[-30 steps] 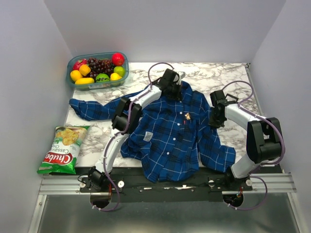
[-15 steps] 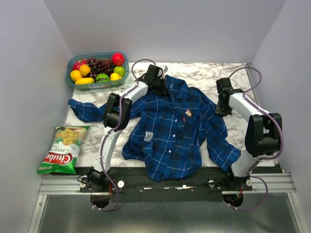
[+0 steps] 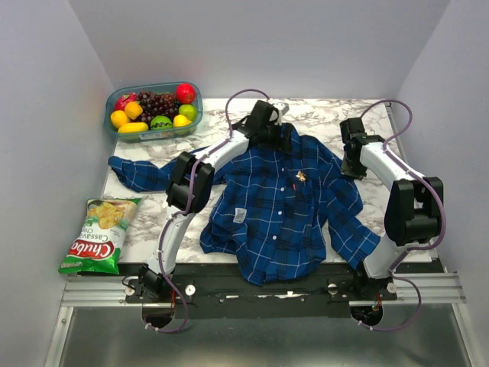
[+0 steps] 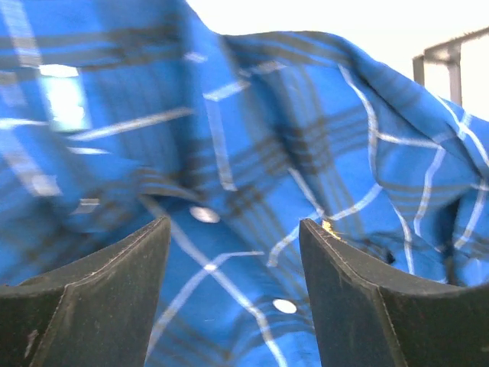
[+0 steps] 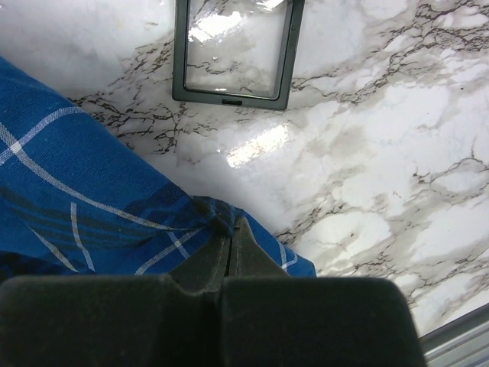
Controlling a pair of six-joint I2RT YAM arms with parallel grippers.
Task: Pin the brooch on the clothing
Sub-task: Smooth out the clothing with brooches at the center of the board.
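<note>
The clothing (image 3: 275, 202), a blue plaid shirt, lies spread face up on the marble table (image 3: 336, 115), collar at the far end. The brooch (image 3: 300, 177) sits as a small orange-gold speck on the chest, right of the button line. My left gripper (image 3: 269, 128) hovers over the collar; in the left wrist view the gripper (image 4: 233, 229) stands open, with only plaid cloth (image 4: 252, 138) and white buttons between the jaws. My right gripper (image 3: 352, 166) is at the shirt's right shoulder. In the right wrist view the gripper (image 5: 231, 228) is shut on a bunched fold of blue cloth (image 5: 92, 199).
A clear tub of fruit (image 3: 153, 111) stands at the back left. A green chip bag (image 3: 99, 233) lies at the left front. A small black square case (image 5: 237, 53) rests on the marble beyond the right gripper. White walls close in three sides.
My left gripper has opened and let go of the collar after swinging back to the right. The shirt has shifted slightly right. My right gripper has kept its hold at the shoulder.
</note>
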